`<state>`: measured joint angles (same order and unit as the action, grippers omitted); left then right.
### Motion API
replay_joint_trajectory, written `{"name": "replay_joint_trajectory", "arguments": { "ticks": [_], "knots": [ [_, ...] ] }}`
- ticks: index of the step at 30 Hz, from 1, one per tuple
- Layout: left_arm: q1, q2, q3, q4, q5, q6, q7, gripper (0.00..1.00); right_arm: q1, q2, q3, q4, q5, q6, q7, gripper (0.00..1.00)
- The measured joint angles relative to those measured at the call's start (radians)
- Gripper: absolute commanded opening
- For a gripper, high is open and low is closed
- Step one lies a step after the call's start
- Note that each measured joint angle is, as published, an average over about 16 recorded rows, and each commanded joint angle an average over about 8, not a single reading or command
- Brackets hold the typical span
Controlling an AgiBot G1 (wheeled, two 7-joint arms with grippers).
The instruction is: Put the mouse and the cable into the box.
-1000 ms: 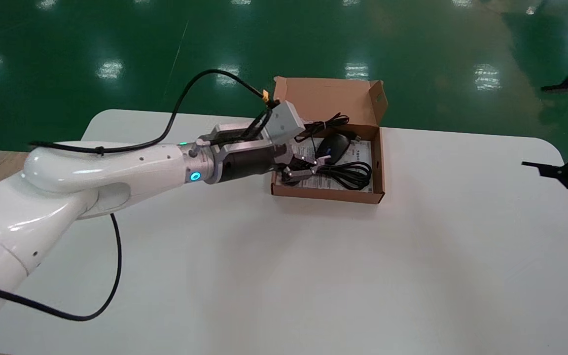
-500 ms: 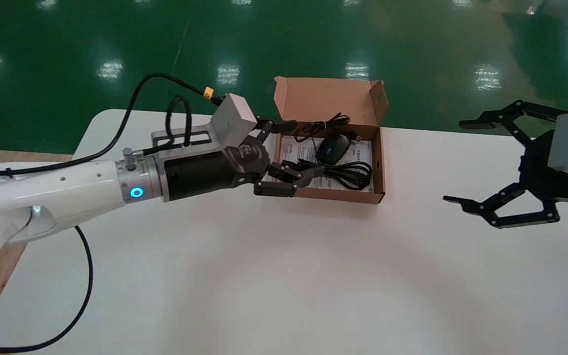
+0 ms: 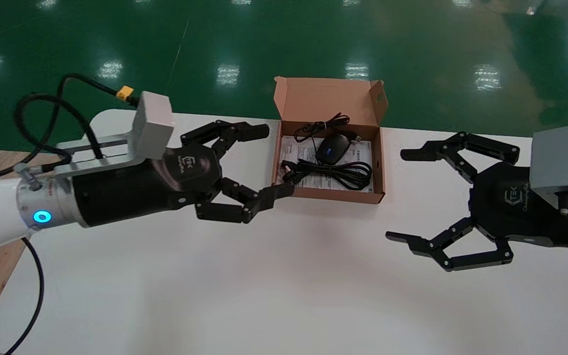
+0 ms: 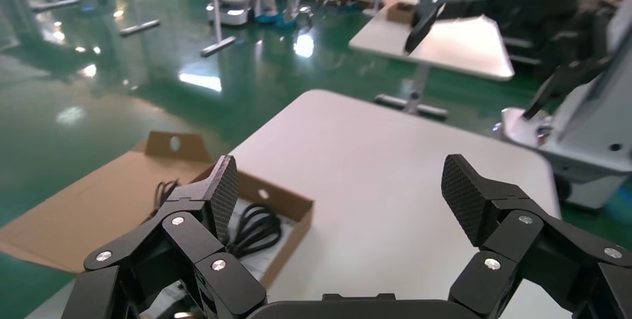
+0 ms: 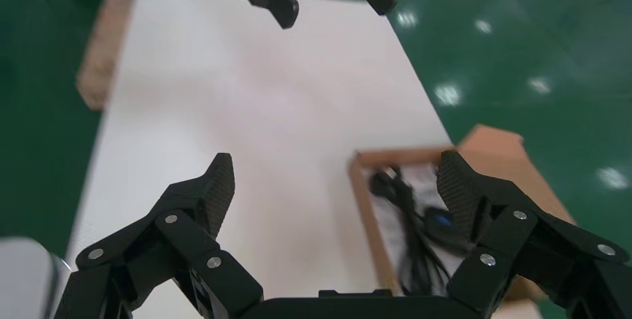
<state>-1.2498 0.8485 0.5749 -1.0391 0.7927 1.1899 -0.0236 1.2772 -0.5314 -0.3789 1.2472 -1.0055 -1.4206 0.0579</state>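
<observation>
A white table (image 3: 284, 276) with rounded corners fills the near ground of the head view. Above it hover two black two-finger grippers, pointing toward each other with an open cardboard box (image 3: 333, 195) between them.

The left gripper (image 3: 271, 160) has its fingers spread wide and holds nothing. Its lower fingertip appears just beside the box wall nearest it, but the gripper is well above the box. In the left wrist view the same gripper (image 4: 341, 188) shows its ridged pads apart, with the box (image 4: 291, 200) just past one finger and bare tabletop ahead.

The right gripper (image 3: 399, 196) is also splayed and empty. It is near the opposite side of the box but apart from it, with a strip of table between. From the right wrist view this gripper (image 5: 335, 185) frames the box (image 5: 361, 192) beyond its fingers, with the left gripper (image 5: 332, 2) farther off.

Inside the box a printed paper sheet (image 3: 363, 155) lines the bottom. On it lies a coiled black cable (image 3: 348, 173), one end reaching the wall by the left gripper. Behind the coil rests a black mouse (image 3: 332, 149), and behind that its thin bundled cord (image 3: 323, 123). The lid is folded back at the far edge.

Beyond the table is glossy green floor (image 3: 264, 39); the left wrist view shows another white table (image 4: 454, 39) in the distance.
</observation>
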Motion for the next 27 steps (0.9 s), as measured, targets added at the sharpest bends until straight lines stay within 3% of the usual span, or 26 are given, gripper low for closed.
{"name": "replay_joint_trajectory", "arguments": {
  "ticks": [17,27],
  "knots": [
    [0.152,-0.206,-0.257,-0.213,-0.054,0.266,-0.141,1.0,-0.174,-0.068,0.085,0.031,0.235,-0.064,0.11,1.0],
    [0.19,-0.256,-0.319,-0.265,-0.069,0.33,-0.172,1.0,-0.216,-0.085,0.106,0.039,0.294,-0.079,0.135,1.0]
  ]
}}
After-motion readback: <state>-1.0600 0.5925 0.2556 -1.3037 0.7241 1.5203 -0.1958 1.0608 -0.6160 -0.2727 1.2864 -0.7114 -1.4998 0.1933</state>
